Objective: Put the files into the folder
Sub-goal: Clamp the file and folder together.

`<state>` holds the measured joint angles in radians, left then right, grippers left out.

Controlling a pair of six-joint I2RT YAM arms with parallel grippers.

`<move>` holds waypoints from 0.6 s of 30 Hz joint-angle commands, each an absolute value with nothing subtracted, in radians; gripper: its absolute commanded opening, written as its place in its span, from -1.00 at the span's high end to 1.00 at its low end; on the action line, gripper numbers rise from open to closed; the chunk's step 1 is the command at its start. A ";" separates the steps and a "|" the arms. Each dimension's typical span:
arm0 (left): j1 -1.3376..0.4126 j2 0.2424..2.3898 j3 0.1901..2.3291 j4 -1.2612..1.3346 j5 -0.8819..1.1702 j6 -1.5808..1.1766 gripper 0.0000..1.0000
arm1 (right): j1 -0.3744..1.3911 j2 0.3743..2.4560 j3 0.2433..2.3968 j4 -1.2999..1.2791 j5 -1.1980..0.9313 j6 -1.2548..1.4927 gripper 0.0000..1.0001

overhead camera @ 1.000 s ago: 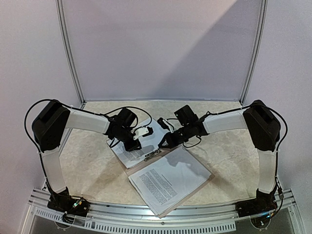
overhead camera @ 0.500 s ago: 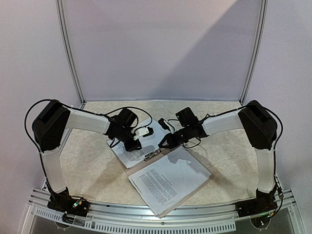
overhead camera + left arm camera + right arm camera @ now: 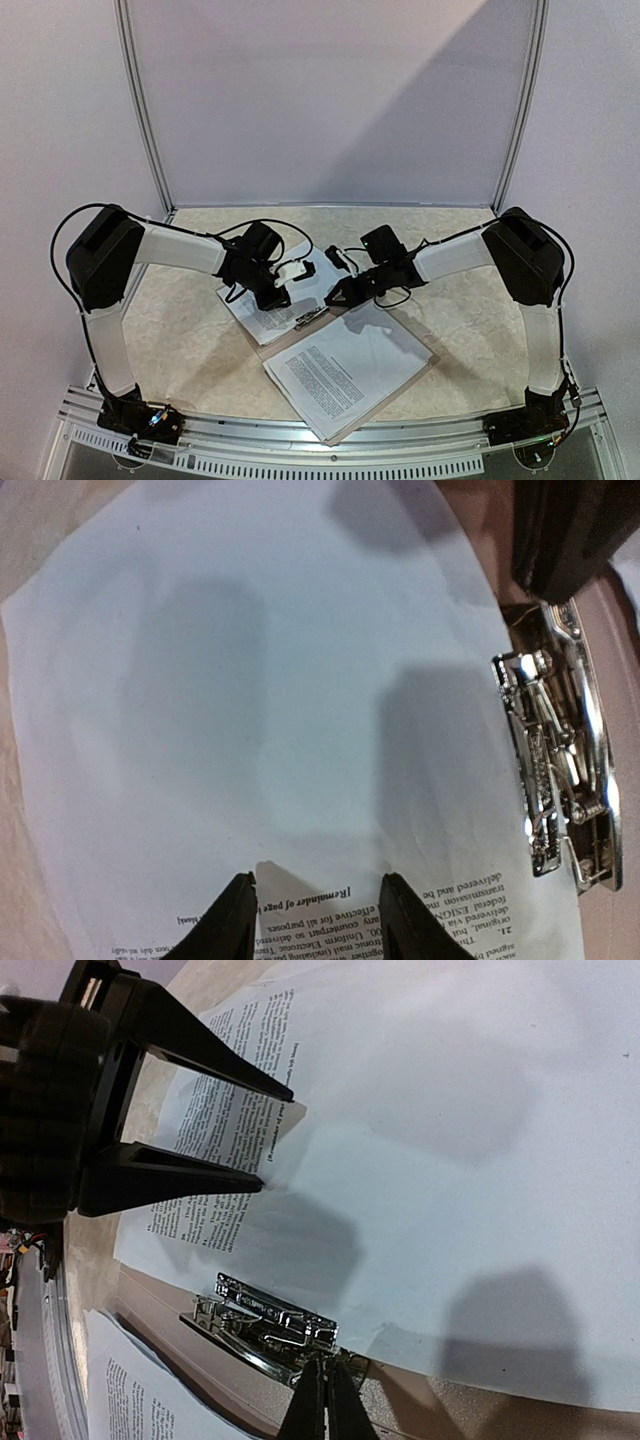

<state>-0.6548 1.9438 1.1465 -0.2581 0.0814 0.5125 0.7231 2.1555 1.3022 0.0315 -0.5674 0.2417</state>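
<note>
The tan folder (image 3: pixel 287 344) lies open on the table, with a shiny metal clip (image 3: pixel 313 318) at its spine. One of the files (image 3: pixel 340 375), a printed white sheet, rests on its near right half. Another sheet (image 3: pixel 258 312) lies on the far left half. My left gripper (image 3: pixel 280 299) stands open on that sheet (image 3: pixel 260 680), its fingertips (image 3: pixel 238 915) down on the printed lines. My right gripper (image 3: pixel 331 296) is shut, its tip (image 3: pixel 325 1400) against the end of the clip (image 3: pixel 265 1325), with nothing between its fingers.
Bare folder cardboard (image 3: pixel 470 1410) shows below the clip beside my right gripper. The clip (image 3: pixel 555 770) lies just right of my left gripper. A marbled beige tabletop (image 3: pixel 470 300) surrounds the folder, with grey walls behind and a metal rail (image 3: pixel 300 435) at the near edge.
My right arm has stretched leftward and brought its shut gripper down to the clip. The left gripper and both sheets have stayed where they were.
</note>
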 commanded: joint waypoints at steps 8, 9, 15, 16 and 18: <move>-0.680 2.008 1.143 -0.311 0.099 0.527 0.12 | 0.733 2.294 1.228 -0.092 -0.422 0.210 1.00; -0.680 2.009 1.143 -0.311 0.099 0.527 0.12 | 0.733 2.295 1.224 -0.093 -0.422 0.209 1.00; -0.680 2.017 1.147 -0.313 0.100 0.525 0.11 | 0.733 2.291 1.205 -0.101 -0.410 0.202 1.00; -0.680 2.018 1.147 -0.314 0.099 0.525 0.12 | 0.734 2.293 1.203 -0.107 -0.406 0.199 1.00; -0.680 2.017 1.147 -0.314 0.096 0.526 0.12 | 0.736 2.299 1.190 -0.112 -0.390 0.194 1.00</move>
